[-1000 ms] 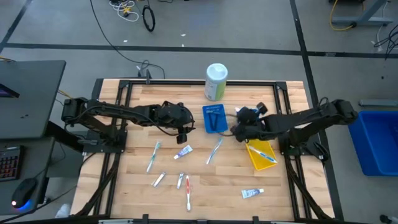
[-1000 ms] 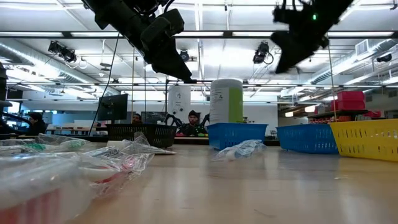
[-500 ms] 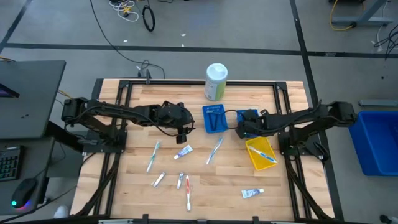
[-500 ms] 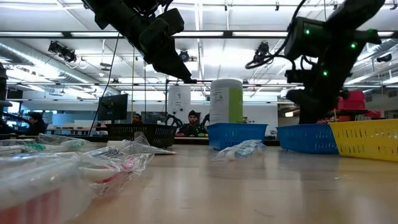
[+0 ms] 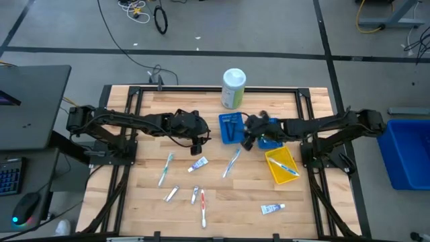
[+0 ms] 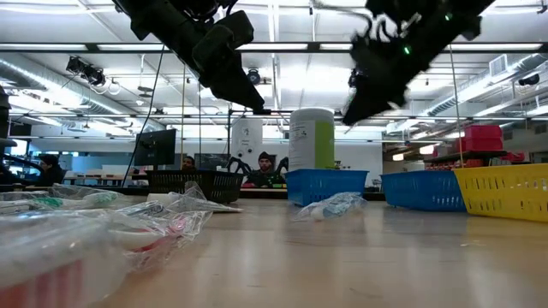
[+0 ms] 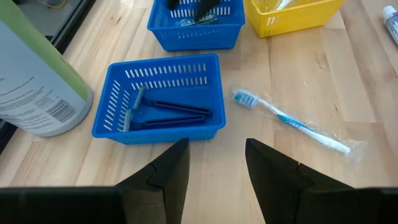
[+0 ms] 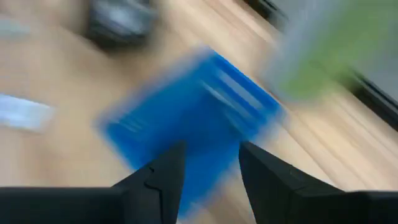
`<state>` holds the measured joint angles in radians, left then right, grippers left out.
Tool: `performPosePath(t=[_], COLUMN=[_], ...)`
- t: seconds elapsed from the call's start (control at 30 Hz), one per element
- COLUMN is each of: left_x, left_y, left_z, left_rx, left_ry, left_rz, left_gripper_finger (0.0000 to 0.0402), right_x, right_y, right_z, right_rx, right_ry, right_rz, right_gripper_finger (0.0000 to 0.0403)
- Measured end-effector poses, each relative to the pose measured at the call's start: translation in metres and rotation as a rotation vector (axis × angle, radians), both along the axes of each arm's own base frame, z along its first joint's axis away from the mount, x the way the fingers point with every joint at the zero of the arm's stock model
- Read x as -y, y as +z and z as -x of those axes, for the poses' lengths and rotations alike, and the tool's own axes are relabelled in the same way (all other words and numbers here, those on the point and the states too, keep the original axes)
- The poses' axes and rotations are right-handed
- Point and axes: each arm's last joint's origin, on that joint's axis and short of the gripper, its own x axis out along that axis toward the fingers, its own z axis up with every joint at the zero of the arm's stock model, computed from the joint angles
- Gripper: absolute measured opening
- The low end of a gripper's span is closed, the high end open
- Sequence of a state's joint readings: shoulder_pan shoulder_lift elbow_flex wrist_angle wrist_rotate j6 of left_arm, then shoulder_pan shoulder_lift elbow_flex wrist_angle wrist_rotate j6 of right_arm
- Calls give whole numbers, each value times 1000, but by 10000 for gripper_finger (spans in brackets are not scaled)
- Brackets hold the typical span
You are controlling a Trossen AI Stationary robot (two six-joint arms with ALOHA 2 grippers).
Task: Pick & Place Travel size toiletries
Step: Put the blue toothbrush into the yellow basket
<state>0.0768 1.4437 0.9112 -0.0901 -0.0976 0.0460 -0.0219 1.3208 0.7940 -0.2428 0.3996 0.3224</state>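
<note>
The canister stands at the far middle of the bench. Just nearer sits a bin with razors in it; a second bin lies to its right, and a third nearer and right of that, with a toothbrush in it. Nearer the middle lie a toothbrush, a tube to its left, and another toothbrush further left. A tube lies near right.

Right wrist view is motion-blurred: a blue bin smears; the green-and-white canister is cut off at the frame edge.
</note>
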Motion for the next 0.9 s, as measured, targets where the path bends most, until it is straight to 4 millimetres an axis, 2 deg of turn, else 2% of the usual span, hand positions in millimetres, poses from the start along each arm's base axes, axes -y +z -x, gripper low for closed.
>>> performPosePath(t=[0.13, 0.2, 0.3, 0.37, 0.63, 0.9], left_x=[-1, -1, 0, -1, -1, -1], left_y=[0, 0, 0, 0, 0, 0], left_z=[0, 0, 0, 0, 0, 0], left_rx=[0, 0, -1, -2, -1, 3], left_ry=[17, 17, 17, 17, 20, 20], left_rz=[-12, -12, -12, -12, -10, -11], left_gripper_finger=[164, 164, 164, 164, 164, 164], right_x=[-15, -21, -24, -25, -42, -53], right_y=[10, 13, 13, 6, -46, -77], right_z=[-14, -18, -21, -23, -43, -63], right_rx=[144, 204, 226, 193, 15, -174], right_ry=[488, 632, 655, 662, 778, 881], right_rz=[27, 62, 97, 84, -35, -44], right_gripper_finger=[153, 151, 152, 154, 183, 218])
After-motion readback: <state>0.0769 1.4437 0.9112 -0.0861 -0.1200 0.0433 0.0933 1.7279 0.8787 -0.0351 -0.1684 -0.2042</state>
